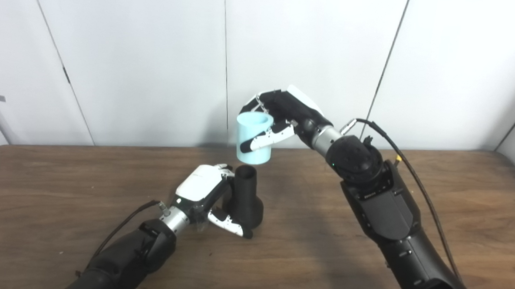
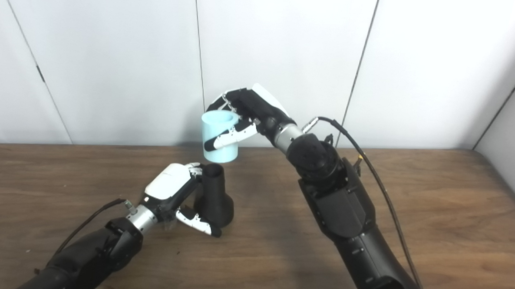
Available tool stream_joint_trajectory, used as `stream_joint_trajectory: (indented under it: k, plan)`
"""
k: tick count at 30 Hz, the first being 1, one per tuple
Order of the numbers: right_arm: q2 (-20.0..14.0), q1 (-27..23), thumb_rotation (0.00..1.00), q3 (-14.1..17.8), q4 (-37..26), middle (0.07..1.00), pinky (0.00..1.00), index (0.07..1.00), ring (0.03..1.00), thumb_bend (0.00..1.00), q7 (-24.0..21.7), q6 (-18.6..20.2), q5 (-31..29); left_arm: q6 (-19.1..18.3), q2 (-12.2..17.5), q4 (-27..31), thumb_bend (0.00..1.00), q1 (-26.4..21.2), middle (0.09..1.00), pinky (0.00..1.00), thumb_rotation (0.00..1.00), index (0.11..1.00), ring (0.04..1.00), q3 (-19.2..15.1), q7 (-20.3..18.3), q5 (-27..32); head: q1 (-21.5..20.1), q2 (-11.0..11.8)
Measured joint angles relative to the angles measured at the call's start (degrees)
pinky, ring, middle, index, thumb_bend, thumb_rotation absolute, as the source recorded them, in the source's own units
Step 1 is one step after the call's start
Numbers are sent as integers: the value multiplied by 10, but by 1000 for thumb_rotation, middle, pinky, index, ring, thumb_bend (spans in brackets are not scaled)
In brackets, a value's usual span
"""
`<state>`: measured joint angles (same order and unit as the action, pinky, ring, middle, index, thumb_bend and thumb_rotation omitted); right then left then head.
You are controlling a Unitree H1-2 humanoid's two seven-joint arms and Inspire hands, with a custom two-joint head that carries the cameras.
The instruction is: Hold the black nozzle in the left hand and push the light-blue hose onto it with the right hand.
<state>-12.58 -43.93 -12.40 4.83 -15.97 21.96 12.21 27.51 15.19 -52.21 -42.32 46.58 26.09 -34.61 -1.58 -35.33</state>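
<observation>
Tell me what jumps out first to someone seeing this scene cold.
The light-blue hose stands out most: the right hand holds it in the air at the centre, just above the black nozzle. The nozzle stands upright on the brown table, with the left hand closed around it. The two parts have not yet met.

Around the black nozzle I saw bare table to its right and front. Its left side was blocked by my left robot hand wrapped on it. Just above its mouth hung the light-blue hose, with a small gap between.
</observation>
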Motion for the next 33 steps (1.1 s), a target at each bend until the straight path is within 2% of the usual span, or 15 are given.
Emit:
stream_joint_trajectory:
  k: [11,18,25,33]
  plan:
    - [2,19,0,-5,21,478,309,525,399,517,5,-37,8,0,-1,0,526,1,495,856,0,476,677,-4,-2,-1,4,-5]
    - [3,20,0,-6,21,475,352,499,438,521,5,-44,16,0,-1,0,526,1,494,856,0,477,679,-5,-2,-1,4,-9]
    - [3,22,0,-11,20,470,323,511,417,520,5,-56,24,0,-1,0,526,1,490,864,0,481,676,-7,-3,-1,6,-12]
    - [8,23,0,-17,17,477,338,502,428,521,8,-60,32,0,-2,0,526,2,490,848,0,481,675,-9,-5,-1,8,-14]
